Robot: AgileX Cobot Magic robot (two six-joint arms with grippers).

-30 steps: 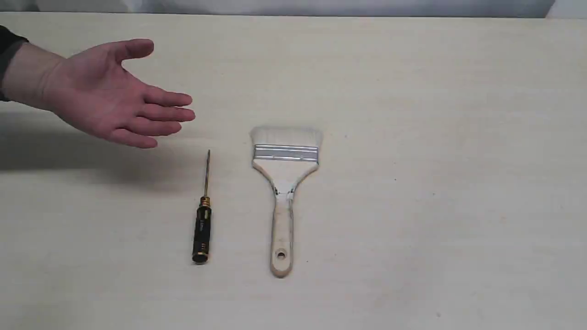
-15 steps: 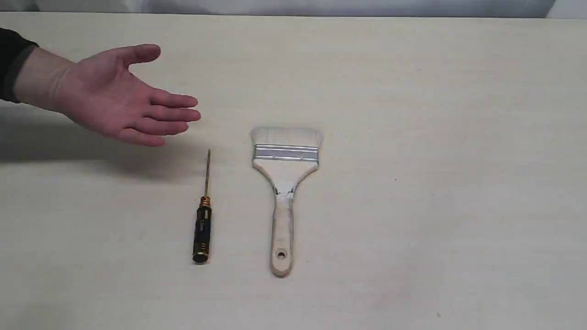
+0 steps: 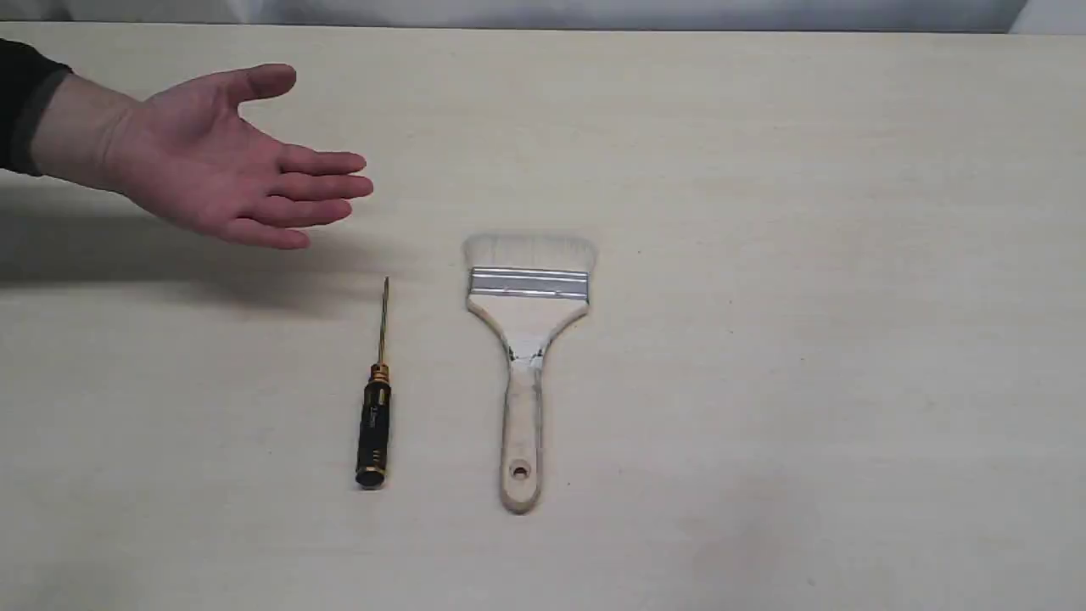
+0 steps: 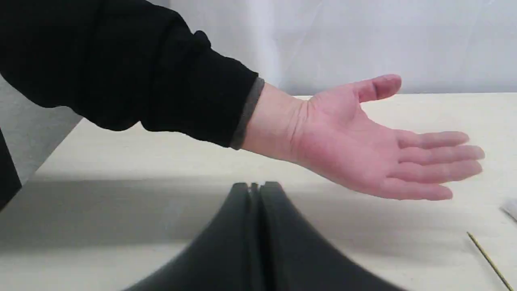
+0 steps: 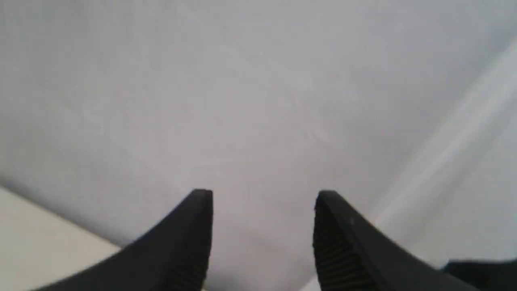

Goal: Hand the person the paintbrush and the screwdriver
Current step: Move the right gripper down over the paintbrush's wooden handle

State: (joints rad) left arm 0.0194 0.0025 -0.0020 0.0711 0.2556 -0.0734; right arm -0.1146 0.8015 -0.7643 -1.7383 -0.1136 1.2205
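Observation:
The paintbrush (image 3: 526, 356) lies flat mid-table, pale bristles toward the far edge, wooden handle with a hole toward the near edge. Left of it lies the screwdriver (image 3: 376, 407), black handle near, thin gold shaft pointing away; its shaft tip (image 4: 486, 258) shows in the left wrist view. The person's hand (image 3: 212, 165) hovers palm-up at the far left, dark sleeve cuff behind it, also seen as the person's hand (image 4: 363, 145). No gripper appears in the exterior view. My left gripper (image 4: 255, 186) is shut with nothing in it, short of the hand. My right gripper (image 5: 263, 196) stands open, facing a grey wall.
The pale wooden table (image 3: 806, 255) runs wide to the right of the brush. A grey-white backdrop (image 3: 594, 13) lines the far edge. The hand casts a shadow on the table beneath it.
The person's hand moved slightly right, then rose a little toward the far edge. The brush and the screwdriver have not moved.

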